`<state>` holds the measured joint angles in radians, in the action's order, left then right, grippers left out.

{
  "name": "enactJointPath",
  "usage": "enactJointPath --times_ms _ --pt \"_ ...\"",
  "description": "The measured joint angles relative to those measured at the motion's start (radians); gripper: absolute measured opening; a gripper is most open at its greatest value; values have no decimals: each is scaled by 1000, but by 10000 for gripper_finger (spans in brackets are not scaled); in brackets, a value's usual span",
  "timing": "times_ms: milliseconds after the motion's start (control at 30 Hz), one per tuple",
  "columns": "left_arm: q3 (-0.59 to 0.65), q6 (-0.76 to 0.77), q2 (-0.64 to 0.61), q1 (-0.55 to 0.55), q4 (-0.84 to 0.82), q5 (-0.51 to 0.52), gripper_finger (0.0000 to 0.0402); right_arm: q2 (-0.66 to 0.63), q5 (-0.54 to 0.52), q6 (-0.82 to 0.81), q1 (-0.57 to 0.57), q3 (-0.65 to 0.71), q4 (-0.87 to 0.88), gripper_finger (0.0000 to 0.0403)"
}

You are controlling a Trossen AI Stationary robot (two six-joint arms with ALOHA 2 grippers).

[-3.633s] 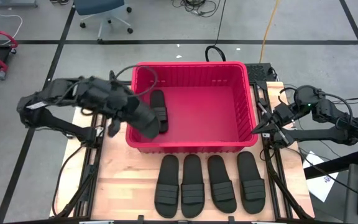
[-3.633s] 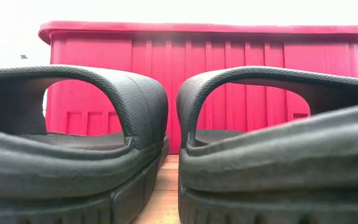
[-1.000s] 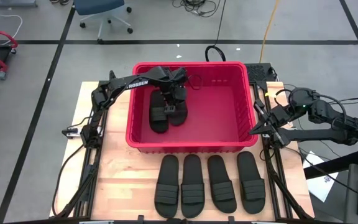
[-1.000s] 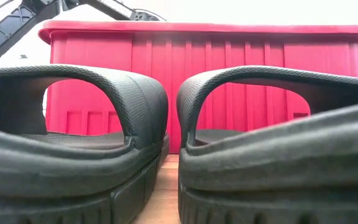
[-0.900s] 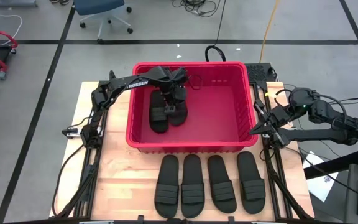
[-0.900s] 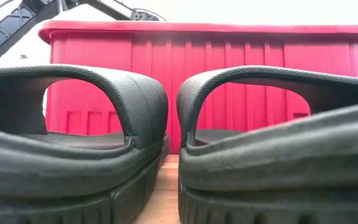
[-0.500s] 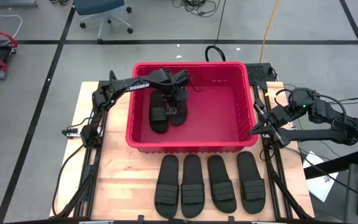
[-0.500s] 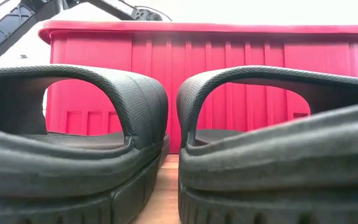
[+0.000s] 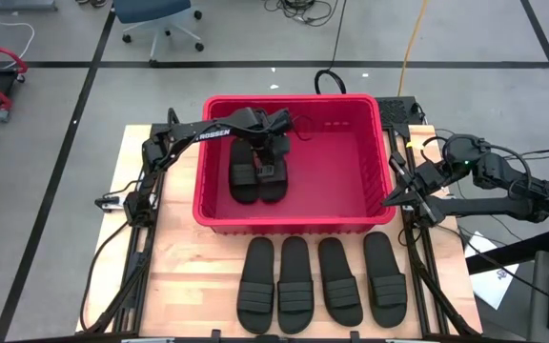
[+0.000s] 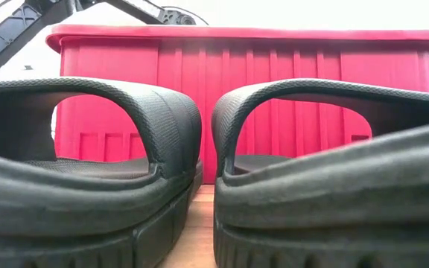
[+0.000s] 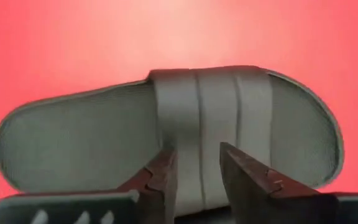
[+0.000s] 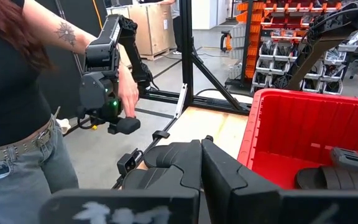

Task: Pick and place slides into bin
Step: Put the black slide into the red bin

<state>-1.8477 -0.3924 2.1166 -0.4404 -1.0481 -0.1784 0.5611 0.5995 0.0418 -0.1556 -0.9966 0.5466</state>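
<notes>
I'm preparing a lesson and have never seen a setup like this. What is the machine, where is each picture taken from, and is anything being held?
Two dark robot arms work at a wooden table. One camera looks straight down, one sits at table height, one rides on each wrist. The red bin holds two black slides; four slides lie in a row in front of it. The left gripper is over a slide in the bin, fingers slightly apart above its strap, gripping nothing. The right gripper waits shut beside the bin. A person stands in the room beyond.

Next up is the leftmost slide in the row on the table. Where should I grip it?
Grip the leftmost slide by its raised ribbed strap, coming straight down from above. It lies flat, sole down, and the arched strap gives the left gripper something to close across.
</notes>
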Motion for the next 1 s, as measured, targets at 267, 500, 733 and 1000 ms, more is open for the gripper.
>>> enactJointPath --times_ms 267,500,733,1000 --pt "0 11 -19 0 2 13 122 0 0 0 0 0 -1 0" --pt "-22 13 -161 17 5 28 122 0 0 0 0 0 -5 0" --pt "-23 108 -344 68 0 92 122 0 0 -3 0 0 -5 0" --pt "-23 197 -475 160 2 143 122 8 -86 -52 0 1 -47 0"
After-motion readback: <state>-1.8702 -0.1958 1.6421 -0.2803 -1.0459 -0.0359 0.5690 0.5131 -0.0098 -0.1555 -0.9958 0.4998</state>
